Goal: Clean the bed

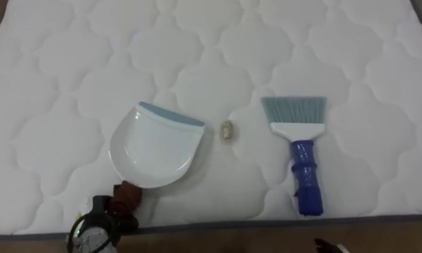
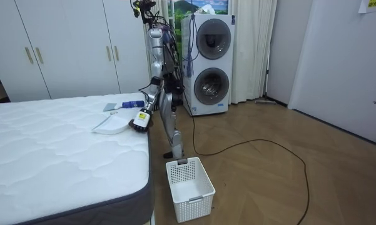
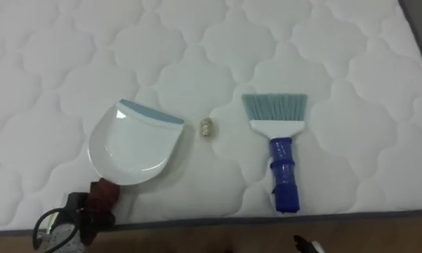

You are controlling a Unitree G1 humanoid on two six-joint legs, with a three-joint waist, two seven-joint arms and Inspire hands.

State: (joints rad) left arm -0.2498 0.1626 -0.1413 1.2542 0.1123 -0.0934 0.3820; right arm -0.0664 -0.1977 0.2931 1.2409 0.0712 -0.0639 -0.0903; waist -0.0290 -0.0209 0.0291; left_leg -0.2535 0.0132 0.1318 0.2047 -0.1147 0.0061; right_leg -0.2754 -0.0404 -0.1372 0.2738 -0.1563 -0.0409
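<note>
Fingers (image 1: 121, 209) of the left hand (image 1: 111, 215): curled round the brown handle of the dustpan (image 1: 154, 147), at the near edge of the bed (image 1: 56, 84).

Right hand (image 1: 328, 246): a dark sliver past the near edge, toward the right corner; whether its fingers are spread or closed cannot be told.

Dustpan: white, flat on the quilted mattress, left of the middle of the near edge, its pale blue lip turned toward the far right.

Scrap (image 1: 227, 130): one small tan piece, on the mattress just beside the dustpan's lip, touching nothing else.

Brush (image 1: 298, 140): blue handle, white collar, grey-green bristles; it lies free, to the right of the scrap, bristles toward the far edge and the handle's end close to the near edge.

Basket (image 2: 189, 181): white, slatted, on the wood floor beside the bed's corner, near the robot's feet.

Robot: stands upright against the bed's side, with two stacked washing machines (image 2: 209, 62) behind it.
</note>
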